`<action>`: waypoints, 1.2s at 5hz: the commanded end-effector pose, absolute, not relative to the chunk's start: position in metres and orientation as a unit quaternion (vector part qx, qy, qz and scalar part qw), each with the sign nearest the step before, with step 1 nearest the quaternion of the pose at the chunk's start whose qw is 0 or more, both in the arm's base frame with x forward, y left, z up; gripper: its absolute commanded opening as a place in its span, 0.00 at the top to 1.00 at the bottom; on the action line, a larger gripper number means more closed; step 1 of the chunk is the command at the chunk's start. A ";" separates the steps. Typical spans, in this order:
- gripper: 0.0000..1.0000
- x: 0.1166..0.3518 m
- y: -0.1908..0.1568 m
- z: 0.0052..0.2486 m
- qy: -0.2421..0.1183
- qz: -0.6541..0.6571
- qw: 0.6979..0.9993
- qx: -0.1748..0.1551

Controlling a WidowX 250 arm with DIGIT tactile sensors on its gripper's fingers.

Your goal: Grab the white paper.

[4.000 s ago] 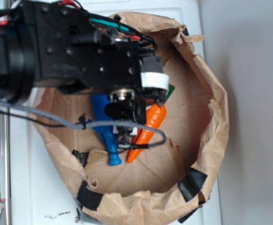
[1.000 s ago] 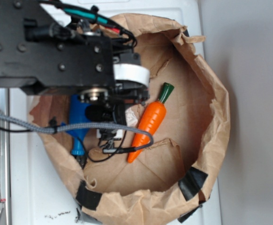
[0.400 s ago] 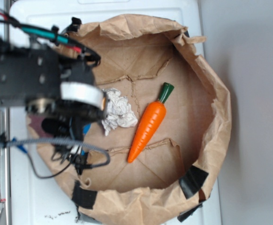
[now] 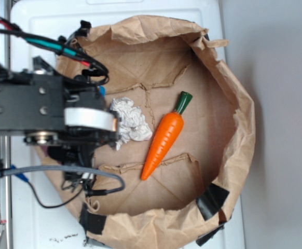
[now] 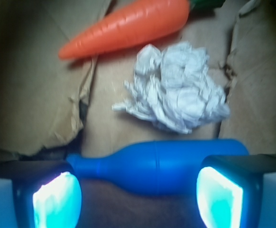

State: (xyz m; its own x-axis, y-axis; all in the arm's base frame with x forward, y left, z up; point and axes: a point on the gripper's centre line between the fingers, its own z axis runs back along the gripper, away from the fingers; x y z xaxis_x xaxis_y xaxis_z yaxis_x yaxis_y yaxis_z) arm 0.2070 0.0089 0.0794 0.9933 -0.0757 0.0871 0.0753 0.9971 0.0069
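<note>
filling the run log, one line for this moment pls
gripper: open, empty | under it: bottle | paper: not grabbed, between bottle and carrot | all in bag

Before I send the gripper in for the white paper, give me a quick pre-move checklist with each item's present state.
1. White paper in view and unobstructed: ok, it lies loose on the bag floor.
2. Gripper open: ok, both fingers are spread wide with nothing clamped.
3. Gripper lined up on the paper: not ok, the blue bottle lies between the fingers; the paper is beyond it.
4. Carrot clear of the paper: ok in the exterior view; a narrow gap shows.
5. Paper bag walls clear of the approach: cannot tell, the arm hides the near side.
</note>
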 end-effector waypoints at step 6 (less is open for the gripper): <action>0.00 0.273 0.021 0.026 -0.057 -0.014 0.995 0.080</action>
